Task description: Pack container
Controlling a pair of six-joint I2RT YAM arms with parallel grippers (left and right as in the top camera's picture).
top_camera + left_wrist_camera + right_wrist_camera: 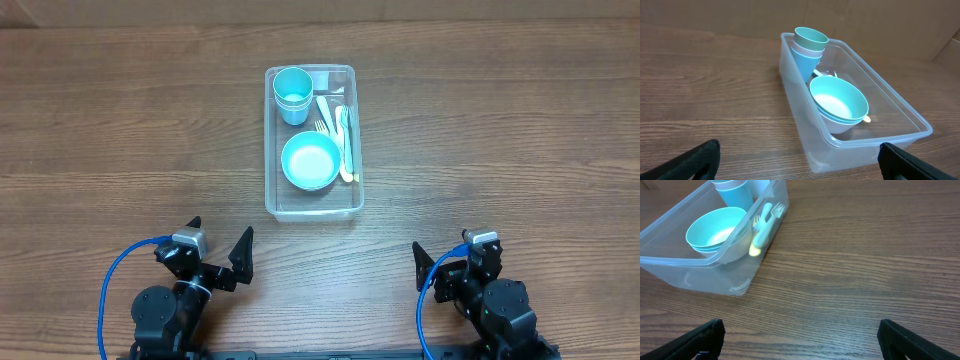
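The container [269, 140] sits mid-table, holding cups [293, 92], bowls [310, 162] and cutlery [343, 135]. Left gripper [218, 240] and right gripper [458, 258] rest at the near edge, jaws spread, empty. Packing seems finished, so keep them clear.

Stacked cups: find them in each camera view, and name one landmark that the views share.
Overhead: the stacked cups sit upper centre, in the far-left corner of the container.
Left wrist: stacked cups at top centre, at the far end of the container.
Right wrist: stacked cups at the top edge, left of centre, cropped.
Shared landmark: the stacked bowls, just nearer the arms than the cups.
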